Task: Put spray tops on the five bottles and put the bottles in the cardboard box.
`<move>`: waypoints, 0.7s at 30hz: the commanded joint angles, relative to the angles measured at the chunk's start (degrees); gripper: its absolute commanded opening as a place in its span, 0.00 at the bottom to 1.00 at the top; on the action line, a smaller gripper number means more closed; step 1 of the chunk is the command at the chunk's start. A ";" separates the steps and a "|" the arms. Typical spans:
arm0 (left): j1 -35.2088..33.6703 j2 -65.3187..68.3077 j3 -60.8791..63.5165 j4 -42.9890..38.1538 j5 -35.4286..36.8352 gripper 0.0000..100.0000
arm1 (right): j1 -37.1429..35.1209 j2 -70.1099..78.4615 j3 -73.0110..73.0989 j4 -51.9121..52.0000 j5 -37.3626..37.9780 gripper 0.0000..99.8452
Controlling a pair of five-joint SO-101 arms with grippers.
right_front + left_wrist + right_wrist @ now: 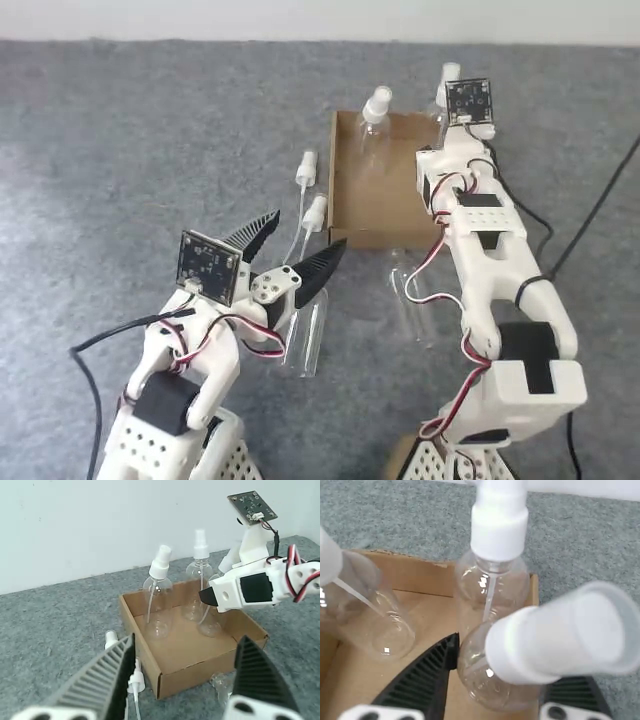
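Inside cardboard box [185,680], gripped bottle [210,621] tilted

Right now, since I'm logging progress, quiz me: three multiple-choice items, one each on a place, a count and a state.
1. Relative to the brown cardboard box, the two loose white spray tops lie: A inside; B beside it on grey carpet; C atop it.
2. Inside the box, clear plastic bottles number: A one; B three; C five.
3. The left pincer is: A open; B shut on a bottle; C shut on a top.
B: both lie outside the wall. B: two stand capped, the right pincer holds a third. A: its jaws are spread, nothing between.
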 commanded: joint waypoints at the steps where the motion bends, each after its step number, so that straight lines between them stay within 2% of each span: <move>1: -0.44 0.26 -0.40 -1.67 -0.44 0.30 | -1.19 -0.92 -2.73 0.22 -0.09 0.23; 12: -0.53 0.26 -0.40 -1.67 -0.44 0.30 | -1.27 -0.92 -2.73 0.22 -0.09 0.23; 17: -0.53 0.26 -0.40 -1.67 -0.44 0.30 | -1.27 -0.92 -2.73 0.22 0.00 0.33; 21: -0.53 0.26 -0.40 -1.76 -0.44 0.30 | -1.27 -0.92 -2.73 0.22 0.00 0.35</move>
